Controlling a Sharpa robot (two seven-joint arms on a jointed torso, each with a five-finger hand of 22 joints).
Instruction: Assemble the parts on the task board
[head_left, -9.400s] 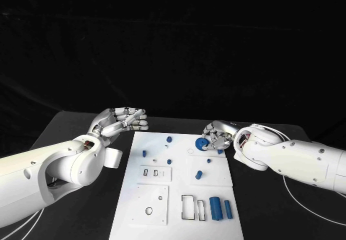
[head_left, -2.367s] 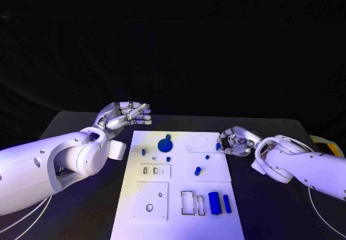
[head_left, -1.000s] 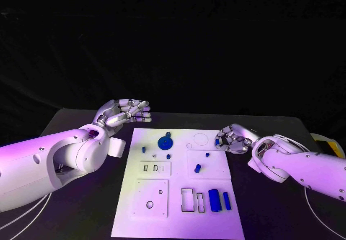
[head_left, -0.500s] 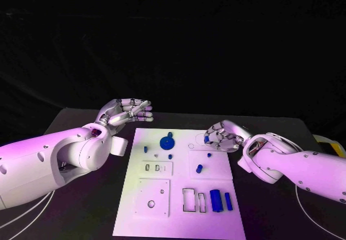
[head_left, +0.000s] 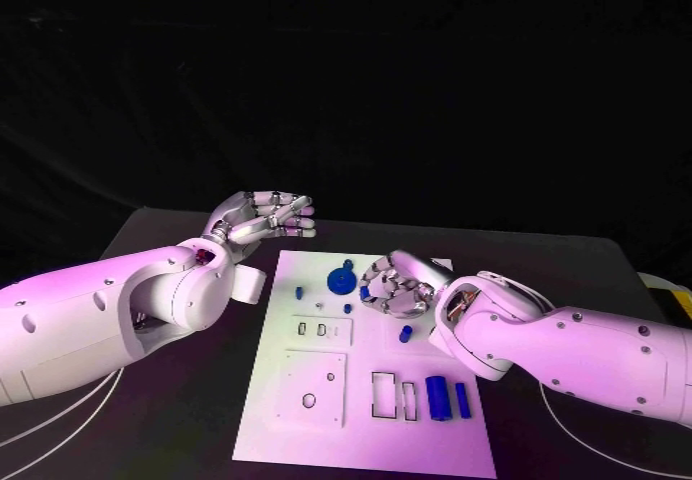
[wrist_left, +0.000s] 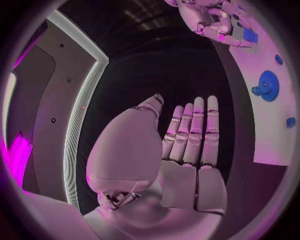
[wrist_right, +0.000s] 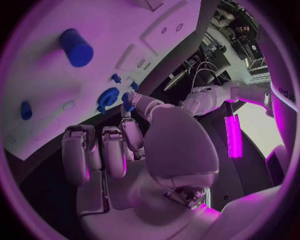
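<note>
Black table (head_left: 173, 230) under purple-pink light, set against a dark, featureless backdrop on the far side. Pale panel edged with a bright strip (wrist_left: 81, 115) beside the table, plus a glowing magenta bar (wrist_right: 232, 136).

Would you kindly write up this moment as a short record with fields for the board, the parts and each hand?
board: white task board in the middle of the black table
parts: blue gear at the far end; two blue bars at the near right
left hand: raised beyond the board's far left corner, holds nothing
right hand: over the board's far part, beside the gear; a blue part shows at its fingers
</note>
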